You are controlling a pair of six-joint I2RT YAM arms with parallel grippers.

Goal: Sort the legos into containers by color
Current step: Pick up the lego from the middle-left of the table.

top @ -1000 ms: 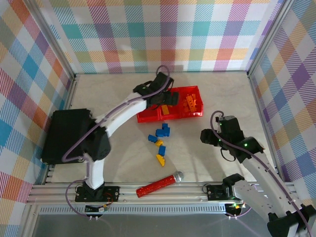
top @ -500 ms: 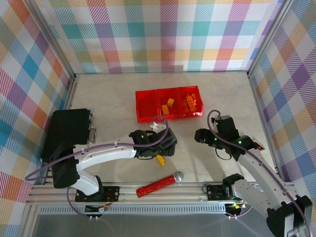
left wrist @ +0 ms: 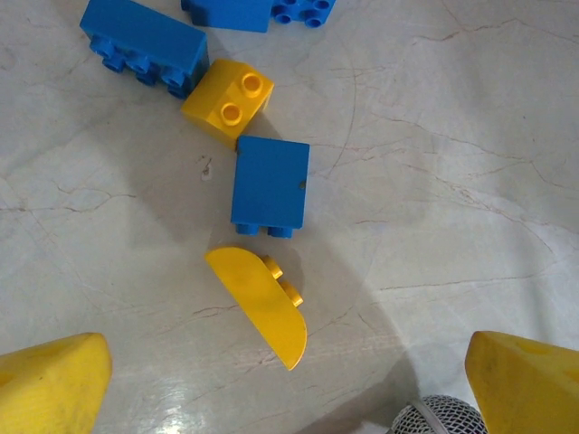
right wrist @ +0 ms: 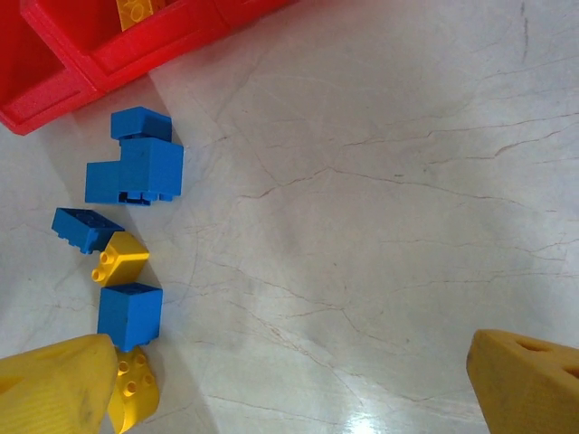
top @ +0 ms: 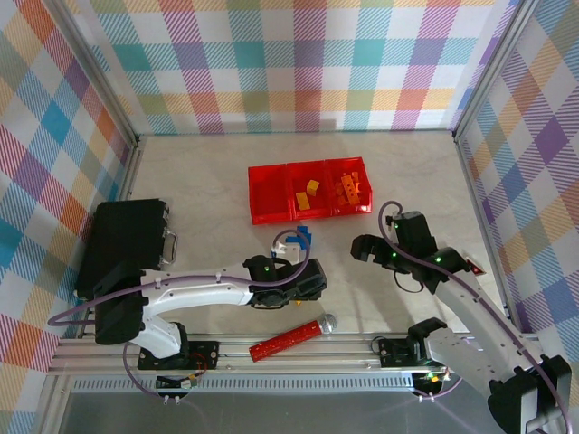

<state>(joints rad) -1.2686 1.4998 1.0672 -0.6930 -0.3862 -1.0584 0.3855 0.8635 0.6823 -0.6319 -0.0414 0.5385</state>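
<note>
The three joined red containers stand at mid-table; the middle one holds yellow legos, the right one orange legos. Loose legos lie in front of them. My left gripper is open, low over this pile. A curved yellow brick lies just ahead of its fingers, then a blue brick, a small yellow brick and a long blue brick. My right gripper is open over bare table, right of the pile. In the top view the left gripper hides most of the pile.
A long red studded stick with a silver ball end lies near the front rail, close to the left gripper's right finger. A black box sits at the left. The right gripper has marble table below it.
The left arm swung back from the containers and came down over the loose pile. Both grippers opened wider. The right gripper shifted slightly left.
</note>
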